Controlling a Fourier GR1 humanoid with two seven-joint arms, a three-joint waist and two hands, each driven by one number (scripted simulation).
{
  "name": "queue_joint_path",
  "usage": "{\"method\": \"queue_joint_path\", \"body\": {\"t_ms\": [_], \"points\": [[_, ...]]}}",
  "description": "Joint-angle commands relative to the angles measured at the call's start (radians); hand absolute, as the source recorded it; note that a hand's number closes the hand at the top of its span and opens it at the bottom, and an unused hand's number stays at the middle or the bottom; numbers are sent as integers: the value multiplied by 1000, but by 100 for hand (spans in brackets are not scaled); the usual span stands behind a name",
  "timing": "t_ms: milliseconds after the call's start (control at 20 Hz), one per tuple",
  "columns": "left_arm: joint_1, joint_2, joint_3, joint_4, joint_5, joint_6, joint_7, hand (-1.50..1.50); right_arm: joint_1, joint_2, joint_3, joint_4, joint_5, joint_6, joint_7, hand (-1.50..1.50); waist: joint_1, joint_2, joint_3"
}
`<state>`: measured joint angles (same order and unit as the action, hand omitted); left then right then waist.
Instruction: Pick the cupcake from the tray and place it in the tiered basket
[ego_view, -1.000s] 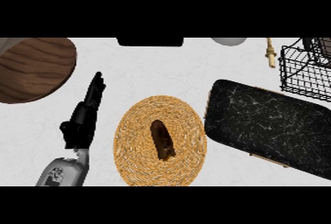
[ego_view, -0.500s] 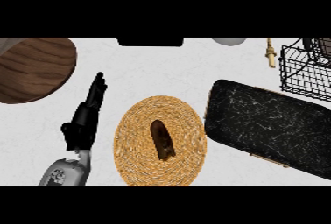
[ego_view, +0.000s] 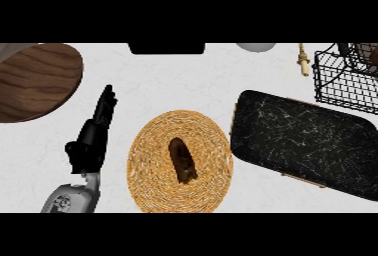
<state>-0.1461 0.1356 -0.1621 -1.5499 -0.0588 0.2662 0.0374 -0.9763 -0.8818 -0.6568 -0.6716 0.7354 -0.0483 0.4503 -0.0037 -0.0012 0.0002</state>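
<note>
black marble tray (ego_view: 303, 142): lies slantwise at the right of the bench (ego_view: 184, 80); its slab is bare, no cupcake on it.
wire tiered basket (ego_view: 345, 80): stands at the far right corner, just beyond the tray's far end, cut by the view's edge, so a carry from tray to basket would be short.
brown shape (ego_view: 366, 52): sits inside the basket's wires at the very edge; it may be the cupcake already lying where the task wants it, but too little of it shows to tell.
straw mat (ego_view: 179, 160): round and woven, just left of the tray and nearly touching it.
dark piece (ego_view: 183, 160): long and brown, in the mat's middle; i cannot tell what it is.
left robot hand (ego_view: 92, 137): left of the mat, fingers straight and pointing away from the robot, holding nothing, well apart from tray and basket; it looks at rest.
right robot hand: out of view.
round wooden board (ego_view: 33, 80): far left, cut by the edge.
surface: pale, faintly veined stone.
far edge: a black block (ego_view: 166, 48), a grey round thing (ego_view: 257, 46) and a small wooden peg (ego_view: 303, 60).
</note>
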Motion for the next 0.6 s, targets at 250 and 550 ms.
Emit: {"method": "queue_joint_path", "body": {"t_ms": [250,550], "points": [[62,-14,4,-13,-12,18,-23,0,299,-130,-296,-111,-243,108,-72,-150,-42,-11,0],[51,-8,17,-33,-9,18,21,0,621,-132,-521,-166,-394,304,-236,-150,-66,-12,1]]}}
